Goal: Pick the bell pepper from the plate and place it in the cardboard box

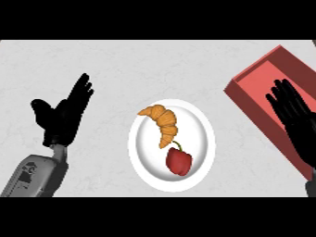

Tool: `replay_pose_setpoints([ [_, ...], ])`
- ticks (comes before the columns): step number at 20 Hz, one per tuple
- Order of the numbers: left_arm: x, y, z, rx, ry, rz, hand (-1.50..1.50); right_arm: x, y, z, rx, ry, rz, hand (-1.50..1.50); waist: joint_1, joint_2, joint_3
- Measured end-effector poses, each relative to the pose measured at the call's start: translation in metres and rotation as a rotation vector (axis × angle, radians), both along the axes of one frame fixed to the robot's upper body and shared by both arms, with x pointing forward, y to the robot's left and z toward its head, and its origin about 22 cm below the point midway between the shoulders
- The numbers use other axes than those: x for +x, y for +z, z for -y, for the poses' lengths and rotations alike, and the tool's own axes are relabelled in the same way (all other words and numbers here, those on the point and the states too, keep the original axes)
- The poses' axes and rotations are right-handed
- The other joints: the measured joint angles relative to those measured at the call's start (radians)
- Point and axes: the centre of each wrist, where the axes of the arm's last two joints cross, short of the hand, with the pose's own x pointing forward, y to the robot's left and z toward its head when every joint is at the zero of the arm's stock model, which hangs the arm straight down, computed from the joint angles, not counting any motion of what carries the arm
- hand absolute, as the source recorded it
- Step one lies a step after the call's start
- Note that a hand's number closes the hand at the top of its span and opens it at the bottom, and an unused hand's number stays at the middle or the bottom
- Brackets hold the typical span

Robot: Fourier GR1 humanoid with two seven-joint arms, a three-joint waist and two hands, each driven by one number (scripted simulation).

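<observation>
A single head view looks steeply down on the pale table (153, 65) from above, facing away from the robot's body, so that both forearms enter from the lower edge. The left robot hand (61, 115) shows at the view's left and the right robot hand (300, 120) at its right, unmirrored. It stands near enough that the white plate (201, 134) sits mid-frame, and the red box (256, 74) is cut by the right edge.
</observation>
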Motion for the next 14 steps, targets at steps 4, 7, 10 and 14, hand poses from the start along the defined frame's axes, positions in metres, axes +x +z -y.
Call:
replay_pose_setpoints([
  [4, -0.006, -0.002, -0.025, 0.006, 0.045, -0.012, 0.0, -0.009, 0.015, -0.027, -0.081, -0.081, 0.04, -1.5, -0.005, -0.025, -0.01],
  [7, -0.011, 0.001, -0.046, 0.007, 0.091, -0.022, 0.0, -0.016, 0.034, -0.026, -0.25, -0.224, 0.113, -1.5, -0.013, -0.044, -0.021],
  [10, -0.02, -0.003, -0.059, -0.007, 0.122, -0.048, 0.0, -0.025, 0.047, -0.026, -0.333, -0.43, 0.285, -1.5, -0.028, -0.055, -0.021],
  [14, -0.029, 0.0, -0.078, -0.029, 0.127, -0.054, 0.0, -0.052, 0.052, -0.058, -0.43, -0.492, 0.493, -1.5, -0.023, -0.056, -0.02],
])
